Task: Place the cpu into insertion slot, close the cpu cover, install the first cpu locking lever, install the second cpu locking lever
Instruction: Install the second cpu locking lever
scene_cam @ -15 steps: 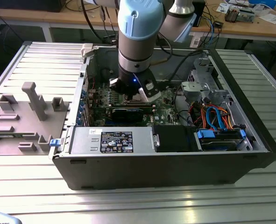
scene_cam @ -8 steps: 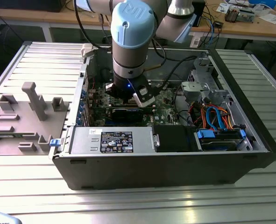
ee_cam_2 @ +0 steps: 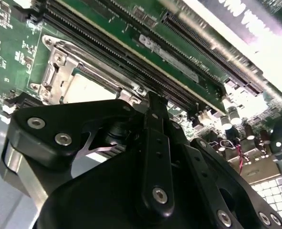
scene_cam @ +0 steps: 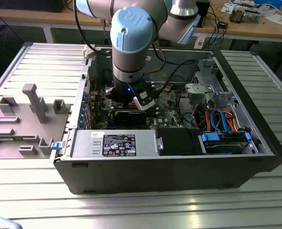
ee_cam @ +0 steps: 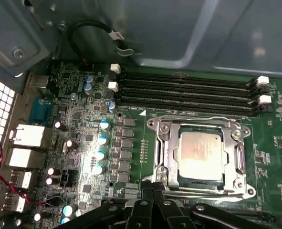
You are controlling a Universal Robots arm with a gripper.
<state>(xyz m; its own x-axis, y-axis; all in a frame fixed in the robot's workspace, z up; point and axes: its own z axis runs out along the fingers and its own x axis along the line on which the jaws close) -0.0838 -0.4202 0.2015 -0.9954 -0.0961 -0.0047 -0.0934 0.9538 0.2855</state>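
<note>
Open computer case (scene_cam: 169,167) on ribbed metal table (scene_cam: 131,210), wooden bench (scene_cam: 274,28) behind; end effector (ee_cam: 152,202) fully closed.

The gripper (ee_cam_2: 152,102) was seen from close behind, its black linkages and silver screw heads taking up the lower half of the second wrist view. One black finger (ee_cam_2: 156,114) was raised toward the board, its tip set just beside the edge of the slot (ee_cam_2: 59,64). The pale top of the cpu (ee_cam_2: 88,88) was seen lying inside the slot, framed by the silvery cover (ee_cam_2: 81,71), which lay flat around it. The long black memory slots (ee_cam_2: 131,57) were seen running alongside the slot across the green board (ee_cam_2: 7,38). Small capacitors (ee_cam_2: 231,119) were grouped near the board's far edge.
</note>
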